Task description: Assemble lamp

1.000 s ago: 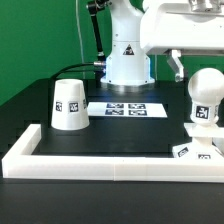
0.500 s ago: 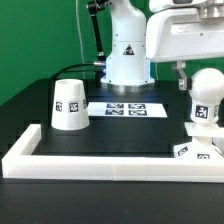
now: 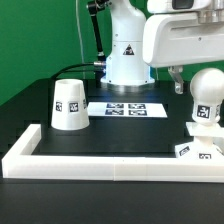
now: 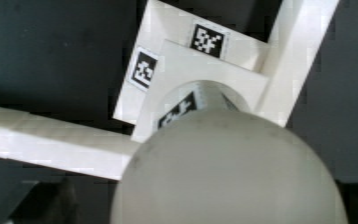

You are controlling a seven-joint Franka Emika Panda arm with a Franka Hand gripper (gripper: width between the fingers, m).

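Catching only one of the fingers (image 3: 176, 76), hanging just beside the bulb (image 3: 205, 92) on the exterior view's left; cannot tell whether spread or pinched. Seeing that bulb standing on the base (image 3: 196, 148) at that view's right. Spotting the shade (image 3: 70, 105) sitting wide end down on the black surface (image 3: 140, 135), well apart leftward, marker board (image 3: 126, 108) lying between.

Obscured regions around the bulb (image 3: 205, 96).
Base (image 3: 197, 150) under it cropped by the frame edge; gripper (image 3: 178, 80) beside it cut off above, jaw gap indiscernible.
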